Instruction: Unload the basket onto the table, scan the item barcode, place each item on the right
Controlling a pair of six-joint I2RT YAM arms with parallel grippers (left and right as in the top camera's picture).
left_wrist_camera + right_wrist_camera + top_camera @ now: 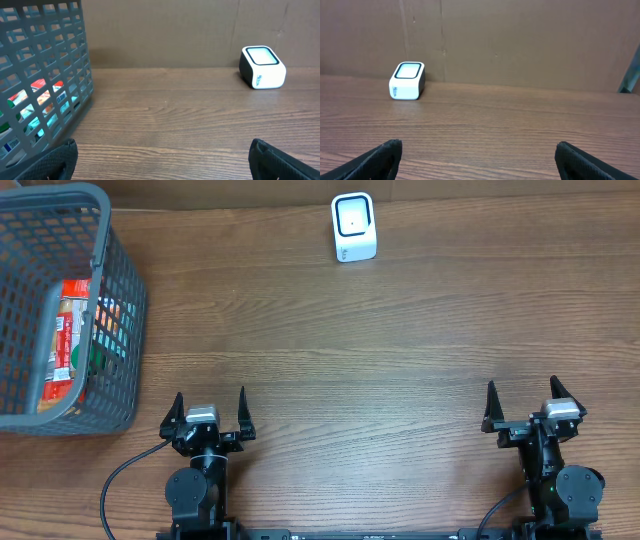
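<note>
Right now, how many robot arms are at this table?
2. The left end effector is at the near edge, by the grey basket; the right end effector is at the near edge, opposite side. Both are open.

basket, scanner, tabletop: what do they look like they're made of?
Basket: likely moulded plastic, grey and matte, with thin uniform grid walls.
Scanner: likely plastic, with a smooth white shell and a glossy, dark-rimmed window.
Tabletop: brown wood grain with a low sheen. Solid wood or laminate, cannot tell.
</note>
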